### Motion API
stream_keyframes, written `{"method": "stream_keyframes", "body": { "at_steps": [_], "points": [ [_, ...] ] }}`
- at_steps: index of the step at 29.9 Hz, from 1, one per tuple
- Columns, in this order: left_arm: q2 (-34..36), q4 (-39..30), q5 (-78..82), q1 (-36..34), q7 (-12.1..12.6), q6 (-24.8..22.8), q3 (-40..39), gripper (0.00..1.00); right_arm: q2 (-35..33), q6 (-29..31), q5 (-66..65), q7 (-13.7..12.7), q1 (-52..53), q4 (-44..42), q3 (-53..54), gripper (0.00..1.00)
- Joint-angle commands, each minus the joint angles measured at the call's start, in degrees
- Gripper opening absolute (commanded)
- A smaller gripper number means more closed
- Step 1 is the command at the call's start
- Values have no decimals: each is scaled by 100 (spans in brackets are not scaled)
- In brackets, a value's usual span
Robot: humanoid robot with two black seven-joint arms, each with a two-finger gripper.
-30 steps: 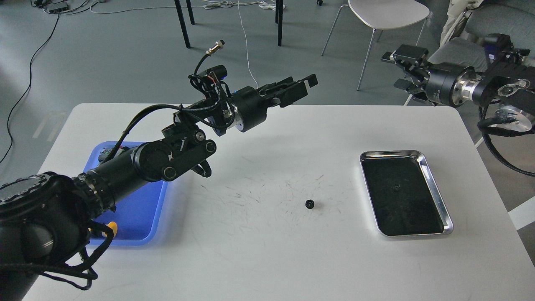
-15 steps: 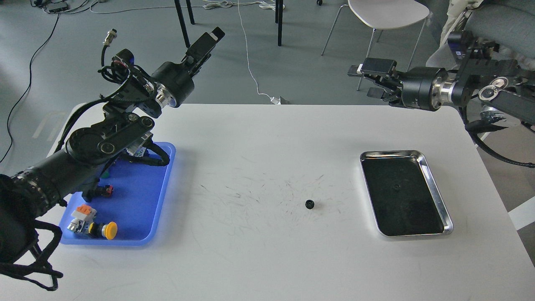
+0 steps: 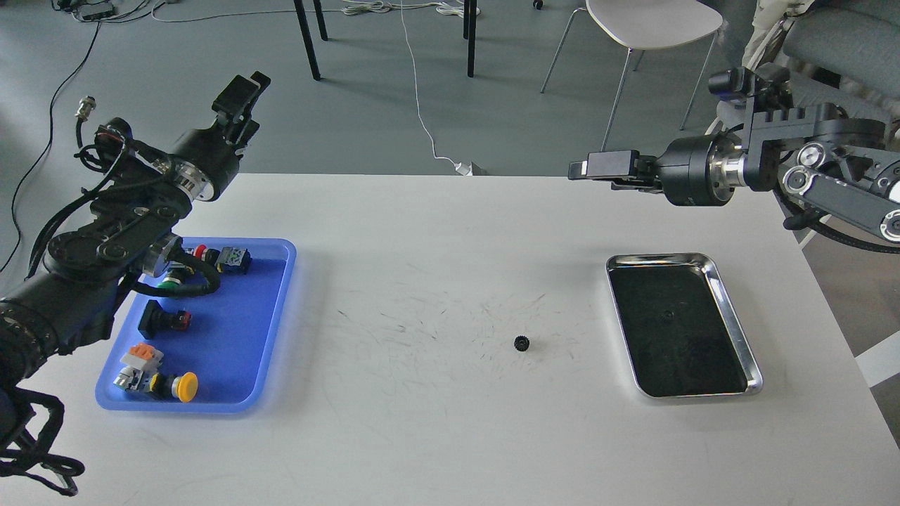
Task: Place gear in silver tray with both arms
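Note:
A small black gear (image 3: 521,343) lies on the white table (image 3: 450,436), left of the silver tray (image 3: 732,308). The tray sits at the right, its dark base bare apart from a tiny mark. My left gripper (image 3: 247,84) is raised over the table's far left edge, pointing up and away, its fingers slightly apart and empty. My right gripper (image 3: 587,169) hovers over the far edge, well above and behind the tray, pointing left. It is side-on, so its fingers overlap. Both grippers are far from the gear.
A blue plastic tray (image 3: 275,330) at the left holds several buttons and switches, including a yellow-capped one (image 3: 184,386). My left arm (image 3: 105,246) hangs over its far end. Chairs and table legs stand on the floor beyond the table.
My left arm has swung left and back from the table's middle, uncovering the blue tray. My right gripper has moved left and down and turned side-on. The gear has not moved.

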Motion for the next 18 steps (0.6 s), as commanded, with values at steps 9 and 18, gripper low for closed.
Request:
{"method": "stream_keyframes", "body": {
  "at_steps": [9,18],
  "points": [
    [158,140,-561,49,0,-411,-3,98,59,-15,-742,564,53,440,284,96],
    [255,166,-1274,85,0,-773,-12,98,6,55,-654,564,-61,642,469,96]
  ]
}}
